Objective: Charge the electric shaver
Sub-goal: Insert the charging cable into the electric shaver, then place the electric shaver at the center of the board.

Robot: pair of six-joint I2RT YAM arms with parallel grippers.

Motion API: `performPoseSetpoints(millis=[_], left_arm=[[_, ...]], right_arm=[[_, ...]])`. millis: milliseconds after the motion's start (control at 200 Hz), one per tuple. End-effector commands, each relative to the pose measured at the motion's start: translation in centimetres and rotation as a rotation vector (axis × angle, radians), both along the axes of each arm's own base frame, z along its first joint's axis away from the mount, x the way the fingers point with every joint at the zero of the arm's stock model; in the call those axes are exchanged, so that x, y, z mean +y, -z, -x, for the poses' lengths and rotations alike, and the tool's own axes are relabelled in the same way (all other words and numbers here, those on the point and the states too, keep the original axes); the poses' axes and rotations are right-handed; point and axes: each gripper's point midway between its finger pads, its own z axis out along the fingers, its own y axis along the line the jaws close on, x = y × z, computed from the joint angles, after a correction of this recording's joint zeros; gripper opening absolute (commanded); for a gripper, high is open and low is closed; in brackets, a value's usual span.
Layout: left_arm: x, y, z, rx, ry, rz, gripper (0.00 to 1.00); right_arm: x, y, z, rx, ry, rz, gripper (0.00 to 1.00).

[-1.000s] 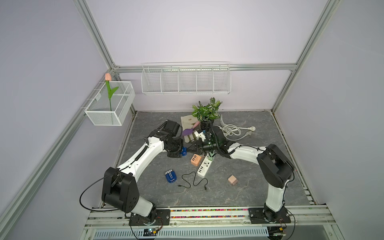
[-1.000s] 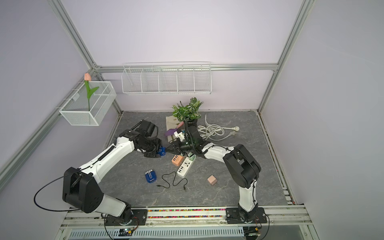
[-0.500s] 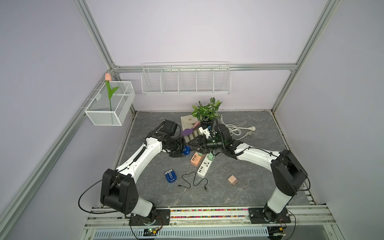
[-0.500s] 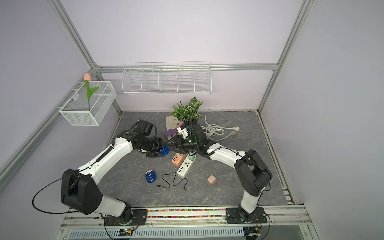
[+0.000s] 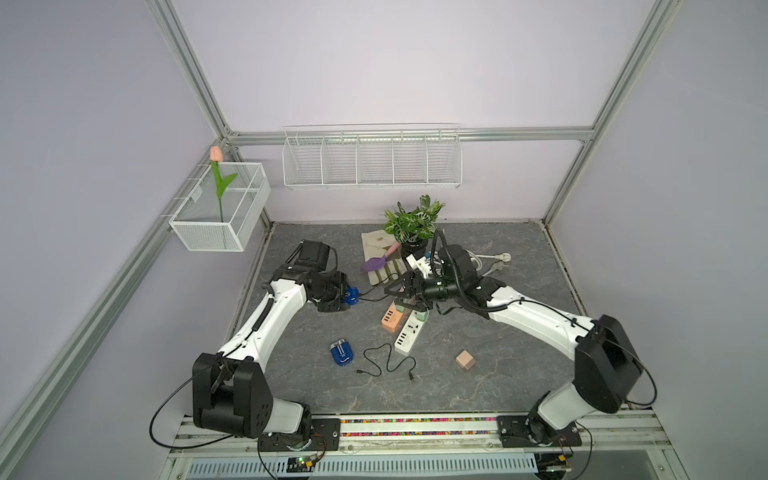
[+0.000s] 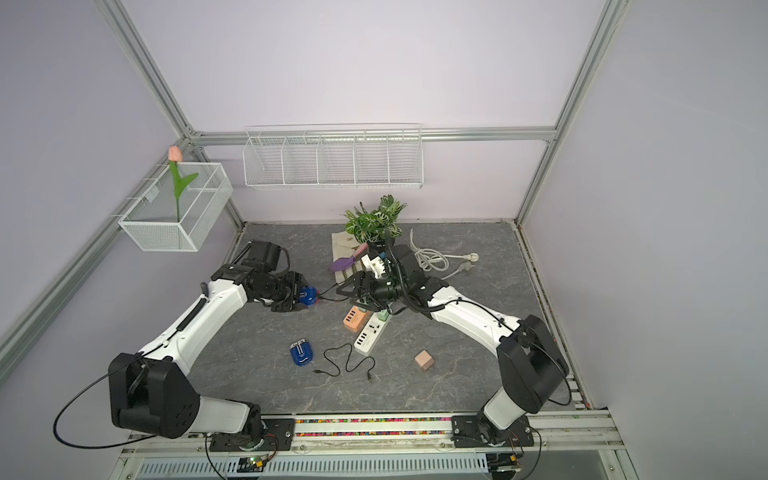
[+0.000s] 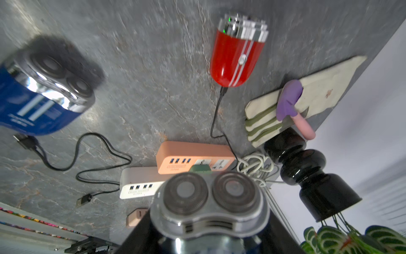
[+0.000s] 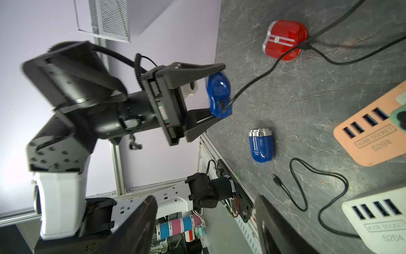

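My left gripper [image 5: 345,296] is shut on a blue electric shaver [image 5: 352,295] [image 6: 308,296], held well above the table at the left. In the left wrist view its twin-head foil [image 7: 209,198] sits between the jaws. A black cable [image 8: 252,81] is plugged into the shaver's base [image 8: 217,96] and runs off toward the power strips. My right gripper [image 5: 401,293] [image 8: 204,220] stands open and empty a short way to the right of the shaver, over the orange power strip [image 5: 392,319].
A red shaver [image 7: 236,59] with its own cable lies on the table, and a second blue shaver [image 5: 341,352] lies near a loose black cable [image 5: 386,365]. A white power strip [image 5: 409,336], wooden cube [image 5: 465,360], potted plant [image 5: 413,224] and folded cloth [image 5: 376,245] are nearby.
My right gripper has opened, let go of the cable at the shaver's base, and drawn back to the right. The left gripper has moved a little to the left with the shaver.
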Motion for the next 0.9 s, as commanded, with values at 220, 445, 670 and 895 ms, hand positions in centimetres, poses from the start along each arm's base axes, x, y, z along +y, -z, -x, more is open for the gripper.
performPoseSetpoints(millis=[220,445,670,895], left_arm=[[3.7,5.1,-0.4,-0.031,-0.018,-0.177,0.0],[5.1,8.1,-0.5,-0.048,-0.092,-0.232,0.0],[5.4,11.0,0.3,0.048,-0.046,-0.278,0.03],[5.1,12.3,1.4,0.126,-0.031,-0.3,0.42]], right_arm=[[-3.8,-1.5,0.1,-0.059,0.045,0.04,0.73],[-4.7,-1.2,0.3,-0.057,0.055,0.052,0.73],[-5.1,-0.8,0.4,-0.049,0.066,0.054,0.73],[-5.4,-0.2,0.3,-0.041,0.075,0.061,0.73]])
